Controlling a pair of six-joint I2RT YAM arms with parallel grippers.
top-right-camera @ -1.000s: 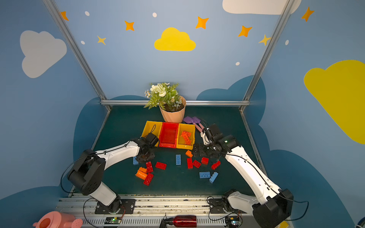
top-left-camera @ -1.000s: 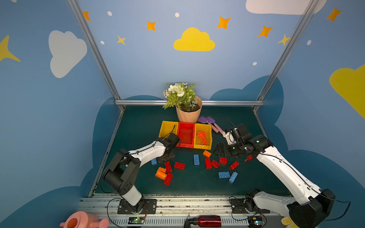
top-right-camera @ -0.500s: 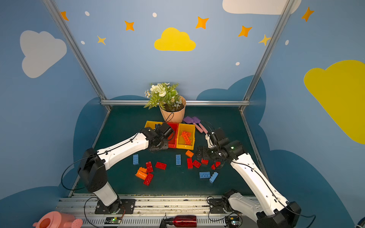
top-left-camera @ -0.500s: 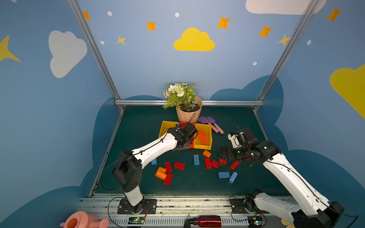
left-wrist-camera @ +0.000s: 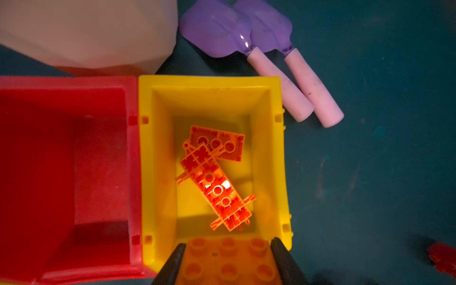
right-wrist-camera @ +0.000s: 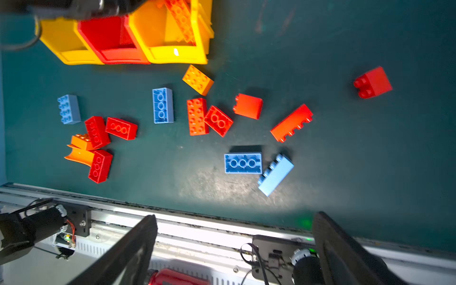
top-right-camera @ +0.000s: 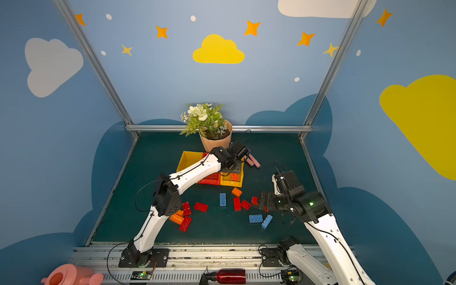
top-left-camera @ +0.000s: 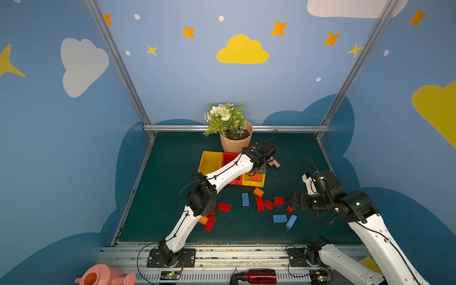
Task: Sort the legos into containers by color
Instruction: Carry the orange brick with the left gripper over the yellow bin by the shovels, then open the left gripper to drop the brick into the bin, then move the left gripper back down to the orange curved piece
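My left gripper (left-wrist-camera: 228, 243) is shut on an orange six-stud lego (left-wrist-camera: 227, 264) and hangs over the near end of the right yellow container (left-wrist-camera: 209, 82), which holds two orange pieces (left-wrist-camera: 217, 182). The red container (left-wrist-camera: 61, 84) beside it looks empty. In a top view the left yellow container (top-left-camera: 209, 160) stands at the far left of the row. Red legos (top-left-camera: 259, 203), blue legos (top-left-camera: 245, 199) and an orange lego (top-left-camera: 258, 191) lie loose in front of the containers. My right gripper (top-left-camera: 292, 201) hovers open and empty, right of the loose legos.
A peach flower pot (top-left-camera: 235, 145) stands just behind the containers. Two purple-and-pink shovels (left-wrist-camera: 271, 61) lie to their right. More red and orange legos (right-wrist-camera: 96, 148) cluster near the left arm's elbow. The metal rail (right-wrist-camera: 197, 222) borders the table's front edge.
My left arm has swung from the containers' near-left corner across to above the right yellow container, carrying the orange lego. My right arm has drawn back to the right.
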